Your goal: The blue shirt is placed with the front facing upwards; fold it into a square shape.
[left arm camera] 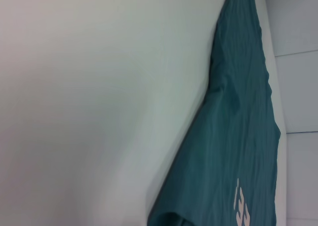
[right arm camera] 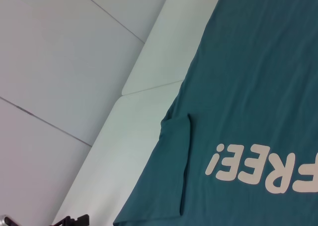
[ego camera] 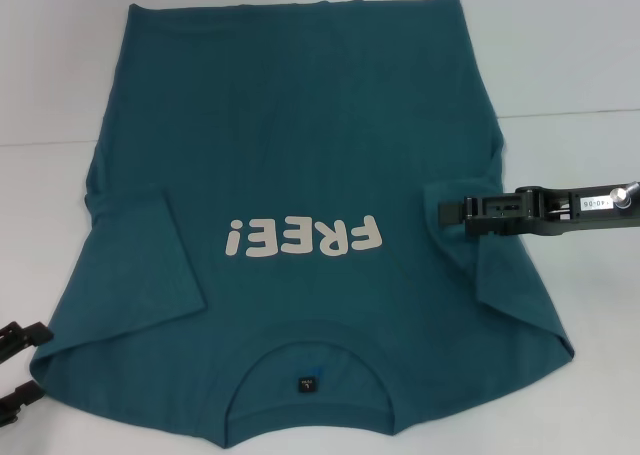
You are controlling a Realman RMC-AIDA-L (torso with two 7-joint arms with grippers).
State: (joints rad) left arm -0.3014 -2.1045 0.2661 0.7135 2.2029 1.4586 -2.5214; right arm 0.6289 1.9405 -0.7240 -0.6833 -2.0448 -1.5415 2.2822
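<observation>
blue shirt (ego camera: 300, 145): flat, front up, both sleeves folded in | right gripper (ego camera: 447, 212): above right sleeve, grip unclear | left gripper (ego camera: 20, 370): near-left edge, grip unclear

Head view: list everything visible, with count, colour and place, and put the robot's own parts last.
blue shirt: one, dark teal-blue, spread front up across most of the table, collar at the near edge, both sleeves folded in over the body.
"FREE!" lettering: one print, cream, on the chest, reading upside down from the robot's side.
collar label: one, small and dark, inside the round collar.
table: one, white, under the shirt, a seam running across it.
right gripper: one, black, over the shirt's folded sleeve on the robot's right.
left gripper: one, black, at the near left corner beside the shirt's shoulder.
</observation>
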